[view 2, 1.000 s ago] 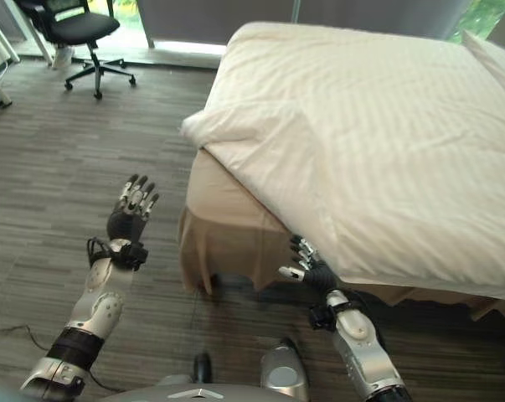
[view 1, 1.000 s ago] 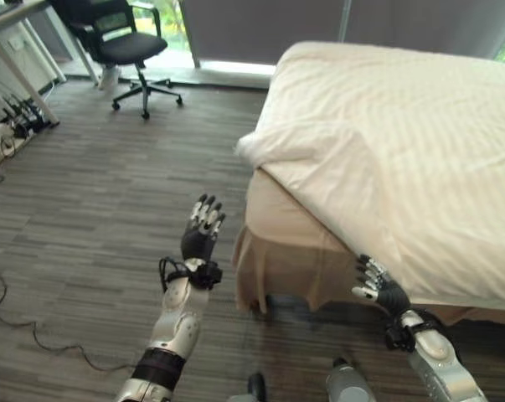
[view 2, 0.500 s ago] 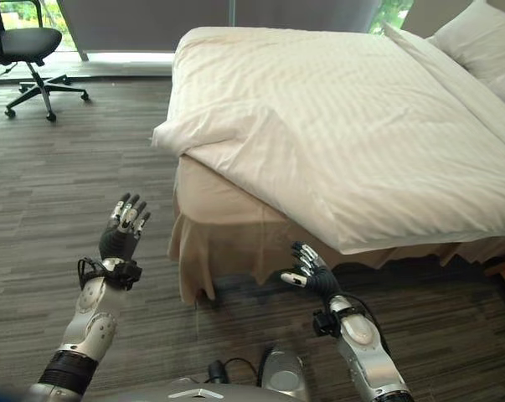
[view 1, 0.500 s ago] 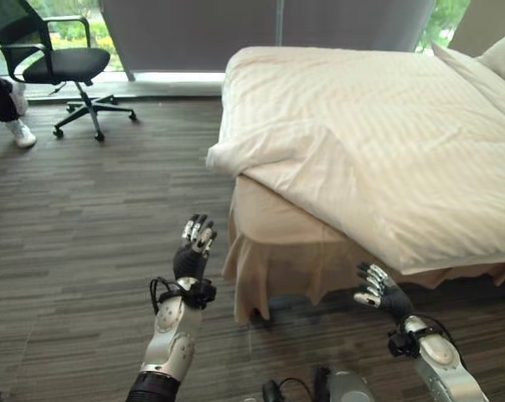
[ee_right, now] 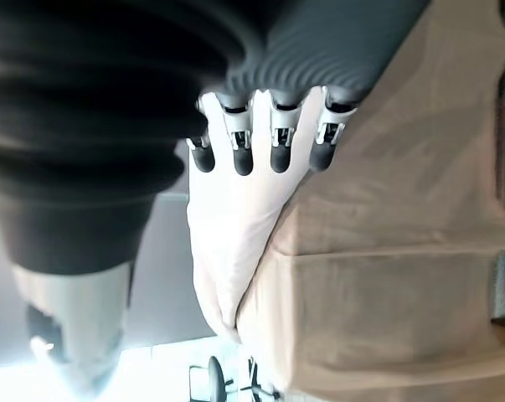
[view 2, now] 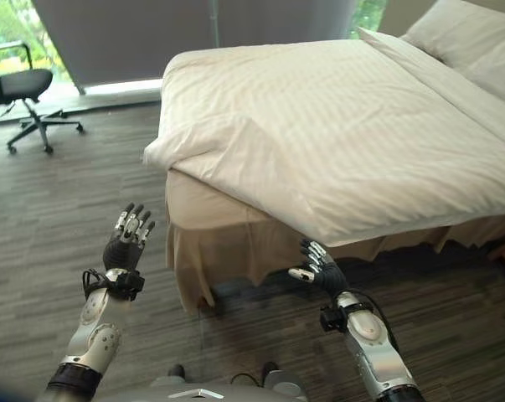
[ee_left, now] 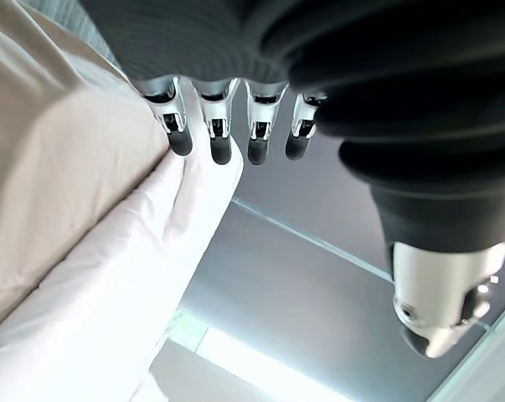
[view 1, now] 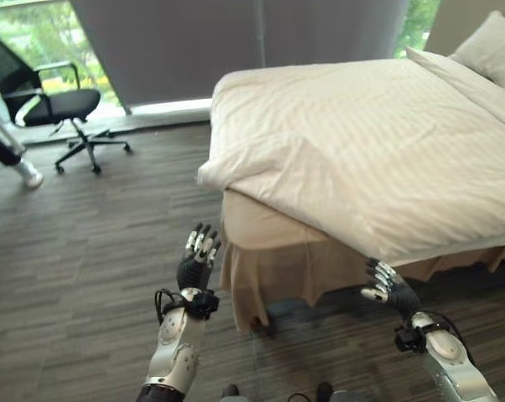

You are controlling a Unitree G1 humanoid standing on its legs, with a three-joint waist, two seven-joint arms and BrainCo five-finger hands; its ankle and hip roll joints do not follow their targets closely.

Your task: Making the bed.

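View had swung since before; both robot hands kept their pose. Left robot hand (view 1: 196, 261) & right robot hand (view 1: 389, 286) open, empty, off the bed (view 1: 269, 239) corner. Duvet (view 1: 361, 151) crooked, overhanging bed's near edge.

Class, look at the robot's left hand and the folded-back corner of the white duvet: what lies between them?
Nothing but bare wood-look floor separates the open left hand from the duvet corner, as the left eye view shows.
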